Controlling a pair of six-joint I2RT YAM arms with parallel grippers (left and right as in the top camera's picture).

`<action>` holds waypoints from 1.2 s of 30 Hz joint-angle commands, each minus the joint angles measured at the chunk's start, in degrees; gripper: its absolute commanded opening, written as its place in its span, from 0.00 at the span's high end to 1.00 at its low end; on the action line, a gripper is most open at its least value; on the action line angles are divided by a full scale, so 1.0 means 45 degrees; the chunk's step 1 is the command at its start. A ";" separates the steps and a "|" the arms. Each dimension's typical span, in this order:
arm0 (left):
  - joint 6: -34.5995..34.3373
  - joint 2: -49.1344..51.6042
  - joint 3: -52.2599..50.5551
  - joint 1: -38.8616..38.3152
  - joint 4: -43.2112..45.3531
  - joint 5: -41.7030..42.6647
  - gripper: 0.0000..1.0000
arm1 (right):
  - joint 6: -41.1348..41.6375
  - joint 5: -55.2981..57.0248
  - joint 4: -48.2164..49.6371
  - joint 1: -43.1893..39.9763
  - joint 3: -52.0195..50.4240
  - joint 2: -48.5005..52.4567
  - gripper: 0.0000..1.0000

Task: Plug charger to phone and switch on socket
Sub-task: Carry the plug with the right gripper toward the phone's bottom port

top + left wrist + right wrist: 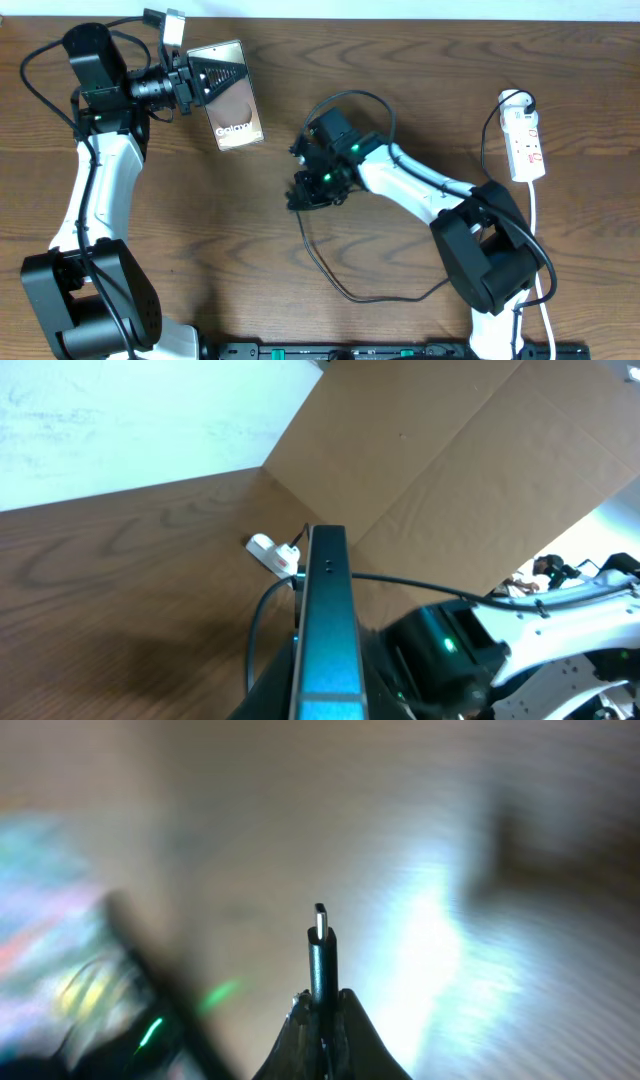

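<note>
My right end effector (322, 1010) pinches the charger (320, 955) tip narrowly over the middle of the worktop (420, 90). My left end effector (212, 75) clamps the phone (238, 118) near the far left corner. A tilted tip could miss the port and slip; the socket (526, 145) lies at the far right edge.

My worktop (420, 60) is matt grained wood, the phone (238, 112) glossy, the socket (527, 148) smooth white plastic, the charger (320, 960) tipped in bright metal.
</note>
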 commanded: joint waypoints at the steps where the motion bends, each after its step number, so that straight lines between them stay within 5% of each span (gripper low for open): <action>1: 0.0068 -0.0199 0.0126 0.0058 0.0078 0.0345 0.92 | -0.4104 -0.5173 0.0083 -0.0500 0.0131 0.0015 0.99; 10: -0.1336 -0.0199 0.0126 0.0058 0.0345 -0.1064 0.92 | -0.4095 -0.7397 0.2866 -0.0971 0.0131 0.0015 0.99; 19: -0.5960 -0.0199 0.0126 0.0107 0.3818 -0.2657 0.93 | 0.1554 -0.7640 0.8500 -0.1005 0.0131 0.0015 0.99; 27: -0.9054 -0.0199 0.0126 0.0991 0.4075 -0.4114 0.93 | 0.4396 -0.7567 1.2284 -0.1141 0.0131 0.0015 0.99; 36: -1.0244 -0.0199 0.0126 0.1277 0.4075 -0.4197 0.93 | 0.7645 -0.6946 1.6791 -0.1326 0.0131 0.0015 0.99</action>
